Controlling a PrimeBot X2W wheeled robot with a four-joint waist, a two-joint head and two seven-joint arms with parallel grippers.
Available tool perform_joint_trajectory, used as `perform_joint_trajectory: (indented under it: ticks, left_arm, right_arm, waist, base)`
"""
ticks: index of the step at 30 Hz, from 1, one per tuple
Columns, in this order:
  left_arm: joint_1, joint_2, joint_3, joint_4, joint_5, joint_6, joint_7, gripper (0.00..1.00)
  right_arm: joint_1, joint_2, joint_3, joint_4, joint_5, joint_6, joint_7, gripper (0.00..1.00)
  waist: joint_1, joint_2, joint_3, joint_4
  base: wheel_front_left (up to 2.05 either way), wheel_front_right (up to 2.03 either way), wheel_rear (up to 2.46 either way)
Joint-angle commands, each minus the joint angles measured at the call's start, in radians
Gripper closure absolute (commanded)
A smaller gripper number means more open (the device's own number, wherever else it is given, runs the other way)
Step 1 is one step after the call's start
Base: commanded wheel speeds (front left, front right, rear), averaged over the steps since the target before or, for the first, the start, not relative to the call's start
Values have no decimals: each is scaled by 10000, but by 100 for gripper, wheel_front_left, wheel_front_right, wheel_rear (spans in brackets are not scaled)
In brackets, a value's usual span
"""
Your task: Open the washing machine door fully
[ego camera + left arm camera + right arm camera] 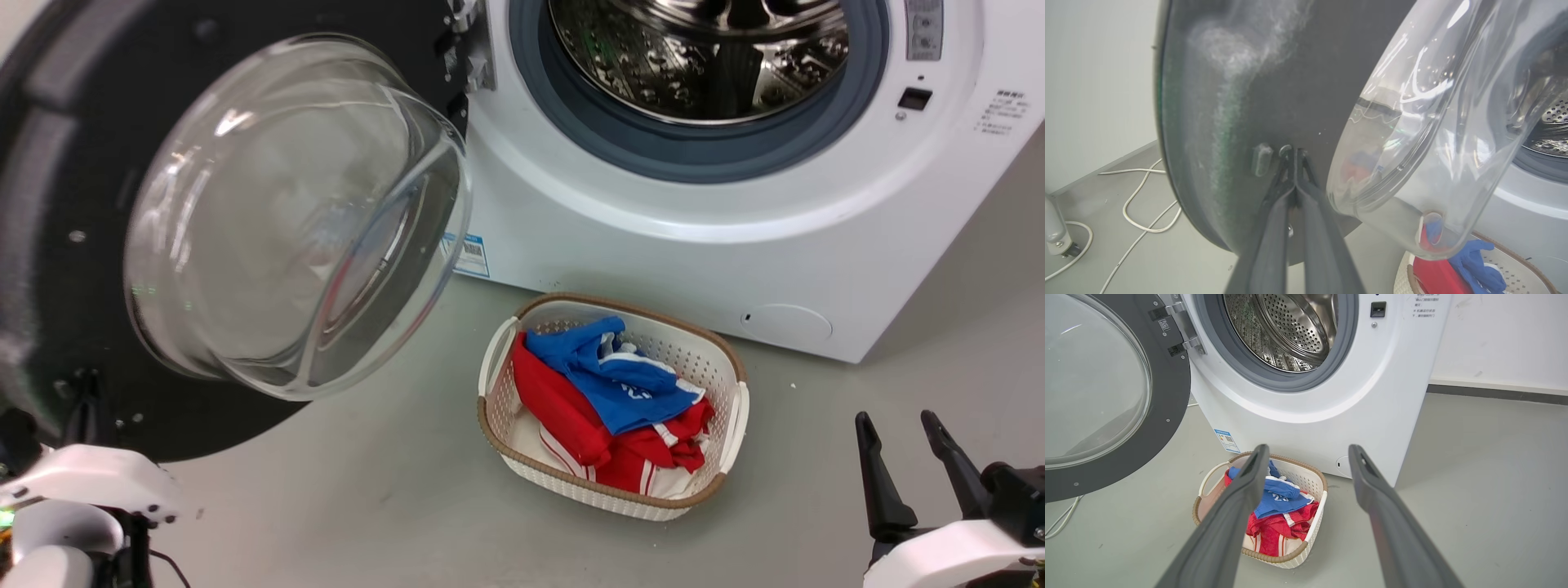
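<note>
Two tools doing very different things: left tool has its fingers pressed together, tips planted on the inner face of the washing machine door, which hangs swung well out left of the washing machine. I'd push steady along the hinge arc so the tips don't skid toward the glass bowl. Right tool sits spread wide to the right of the laundry basket, idle

Nothing can be read: the blue label and the small print on the washer are too small.
</note>
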State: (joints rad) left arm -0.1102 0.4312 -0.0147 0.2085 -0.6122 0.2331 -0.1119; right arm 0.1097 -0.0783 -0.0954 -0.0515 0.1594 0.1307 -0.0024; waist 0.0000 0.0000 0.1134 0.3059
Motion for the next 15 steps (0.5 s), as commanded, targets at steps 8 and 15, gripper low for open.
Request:
perform_joint_trajectory:
  ticks: [8, 15]
  left_arm:
    - [-621, 368, 427, 878, -198, -160, -395, 100]
    - [-1033, 590, 585, 1508, -335, -340, -581, 100]
  right_arm:
    - [-268, -159, 16, 5, 137, 1, -30, 0]
    - [-375, -203, 1, -69, 99, 1, 81, 0]
  waist:
    - [0, 0, 387, -170]
    - [0, 0, 496, -96]
  base:
    - [0, 0, 0]
    - [0, 0, 0]
